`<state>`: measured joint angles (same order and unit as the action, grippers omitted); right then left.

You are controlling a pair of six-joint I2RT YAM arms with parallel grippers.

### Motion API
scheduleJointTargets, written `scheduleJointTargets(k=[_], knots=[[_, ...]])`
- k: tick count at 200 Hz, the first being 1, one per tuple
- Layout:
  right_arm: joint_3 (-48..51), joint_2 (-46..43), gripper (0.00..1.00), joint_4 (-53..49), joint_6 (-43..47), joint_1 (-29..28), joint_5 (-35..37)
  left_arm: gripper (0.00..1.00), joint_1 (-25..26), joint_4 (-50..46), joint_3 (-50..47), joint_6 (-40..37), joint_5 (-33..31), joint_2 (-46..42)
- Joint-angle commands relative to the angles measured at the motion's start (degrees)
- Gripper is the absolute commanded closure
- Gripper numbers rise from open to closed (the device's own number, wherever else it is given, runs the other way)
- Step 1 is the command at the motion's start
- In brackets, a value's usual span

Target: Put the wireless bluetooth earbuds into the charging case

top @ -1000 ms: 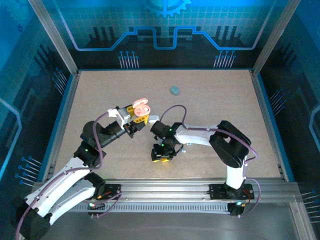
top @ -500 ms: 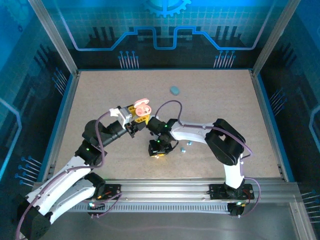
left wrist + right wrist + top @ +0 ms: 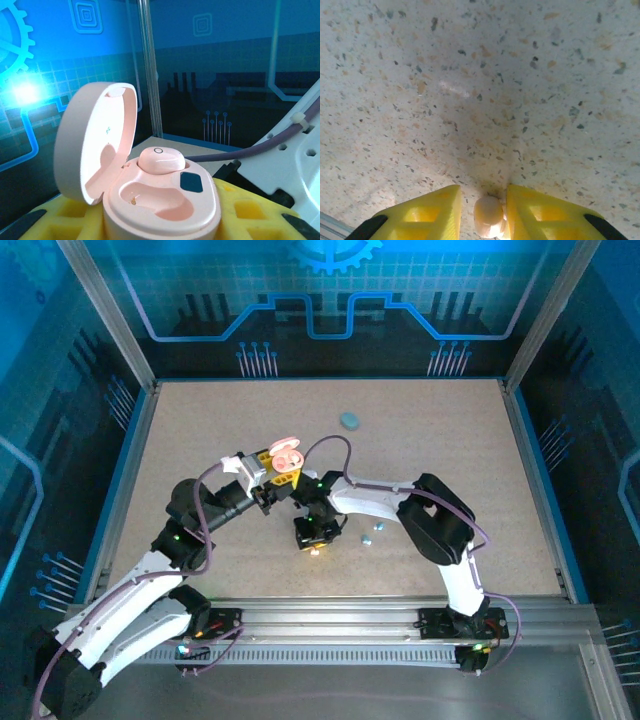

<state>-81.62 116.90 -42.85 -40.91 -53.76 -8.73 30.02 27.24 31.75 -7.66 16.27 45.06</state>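
My left tool (image 3: 160, 229) is clamped on a pink charging case (image 3: 165, 212), with yellow fingers (image 3: 252, 215) on both sides of its base. The lid (image 3: 92, 145) is hinged open, up and to the left. One pink earbud (image 3: 161, 160) is seated in the far socket. The near socket (image 3: 150, 197) is bare, with small gold contacts showing. There is a dark patch (image 3: 191, 182) on the base, to the right of the earbud. A purple cable (image 3: 300, 112) and a white arm link (image 3: 295, 165) are at right. Beyond the case are a worktop (image 3: 195, 148) strip, a metal post (image 3: 150, 70) and a blue-lit wall with a gear graphic (image 3: 15, 45).
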Motion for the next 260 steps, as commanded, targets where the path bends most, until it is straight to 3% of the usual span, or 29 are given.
scheduleJointTargets(k=[1,94,183,260], knots=[[-2.21,2.09,0.70,-5.11,1.49,-1.26,1.70,0.67,0.14,1.63,-0.19,-0.78,-0.35,0.03],[-5.76,3.94,0.73,-9.84,2.94,-2.32,2.93,0.67,0.18,1.67,-0.31,-0.60,-0.28,-0.32],[-5.67,4.35,0.71,-8.06,2.61,-2.01,1.46,0.67,0.19,1.85,-0.30,-0.49,-0.36,-0.06],[-4.82,3.68,0.77,-6.54,1.89,-1.68,1.06,0.67,0.21,2.00,-0.46,-0.32,-0.23,0.02]])
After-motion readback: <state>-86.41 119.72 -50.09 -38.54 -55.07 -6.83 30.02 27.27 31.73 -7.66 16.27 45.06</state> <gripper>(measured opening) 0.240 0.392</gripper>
